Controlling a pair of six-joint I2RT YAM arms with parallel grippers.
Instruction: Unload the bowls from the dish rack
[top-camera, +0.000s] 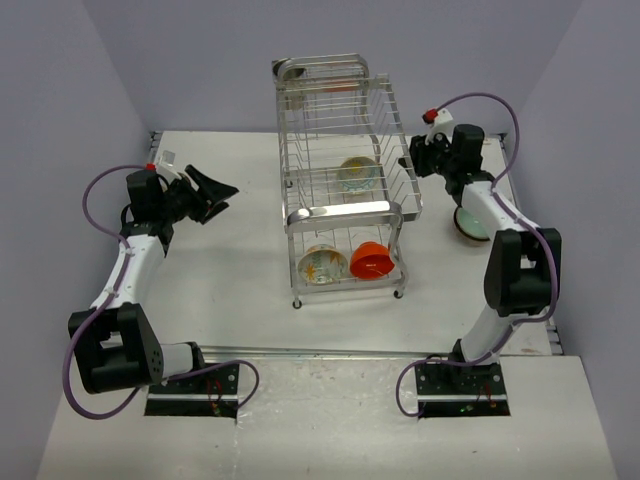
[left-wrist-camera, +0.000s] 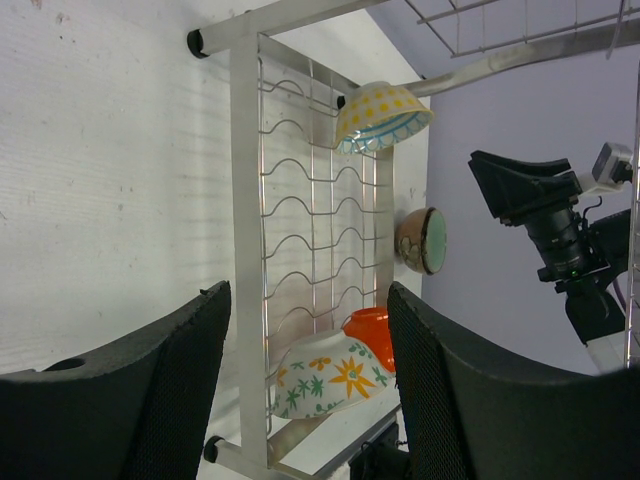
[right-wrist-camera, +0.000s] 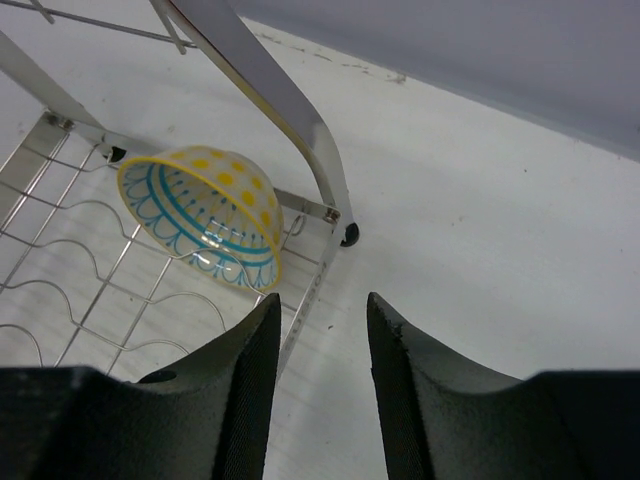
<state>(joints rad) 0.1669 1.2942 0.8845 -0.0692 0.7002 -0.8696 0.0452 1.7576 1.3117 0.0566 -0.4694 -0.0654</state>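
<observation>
The dish rack (top-camera: 345, 212) stands mid-desk (top-camera: 230, 270) with three bowls in it: a yellow-dotted bowl (top-camera: 357, 175) on the lower tier, and on the same tier a floral bowl (top-camera: 322, 265) with an orange-red bowl (top-camera: 371, 261) just beside it at 3 o'clock. The brown bowl with a green inside (top-camera: 468, 226) sits on the desk at 3 o'clock of the rack, partly hidden behind the right arm (top-camera: 500, 215). The left end effector (left-wrist-camera: 305, 300) hangs at 9 o'clock of the rack, fingers apart and empty, and the right end effector (right-wrist-camera: 322, 300) hovers at 2 o'clock beside the upper tier, fingers likewise apart, holding nothing
</observation>
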